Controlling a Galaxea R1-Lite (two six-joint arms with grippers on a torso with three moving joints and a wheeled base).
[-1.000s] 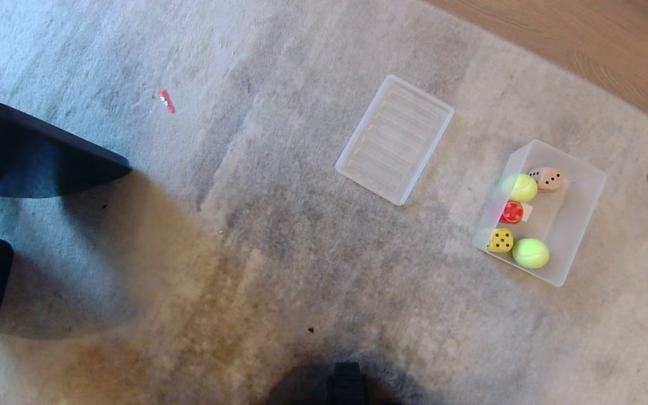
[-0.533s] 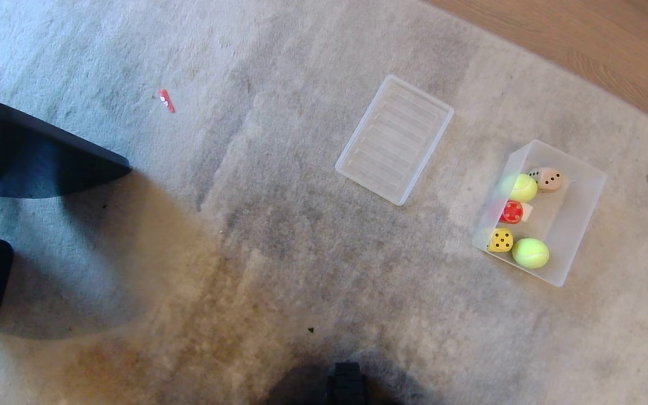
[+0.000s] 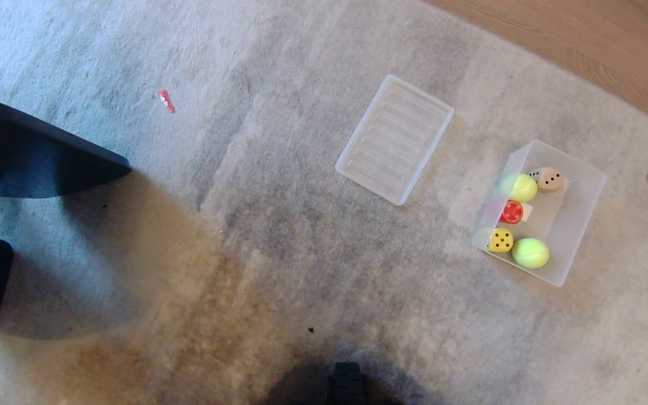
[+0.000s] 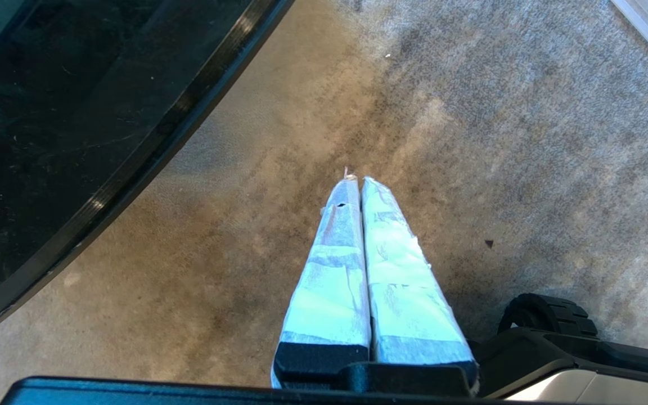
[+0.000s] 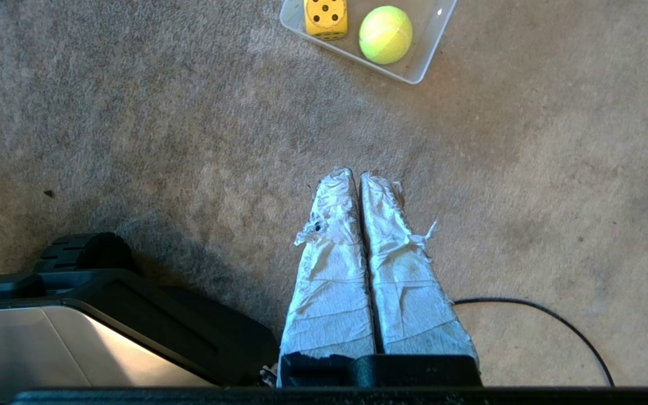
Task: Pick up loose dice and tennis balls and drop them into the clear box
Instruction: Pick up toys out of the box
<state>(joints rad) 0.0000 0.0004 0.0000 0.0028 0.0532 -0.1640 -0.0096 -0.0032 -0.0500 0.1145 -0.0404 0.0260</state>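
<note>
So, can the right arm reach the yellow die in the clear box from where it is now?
Probably yes: the right gripper hangs shut over bare carpet, nothing between it and the yellow die in the open clear box.

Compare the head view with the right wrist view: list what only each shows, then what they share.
Only the head view: the ridged clear tray, red die, tan die, second tennis ball.
Only the right wrist view: the right gripper, shut over bare carpet, and a black cable.
Both: the clear box, yellow die, near tennis ball.
</note>
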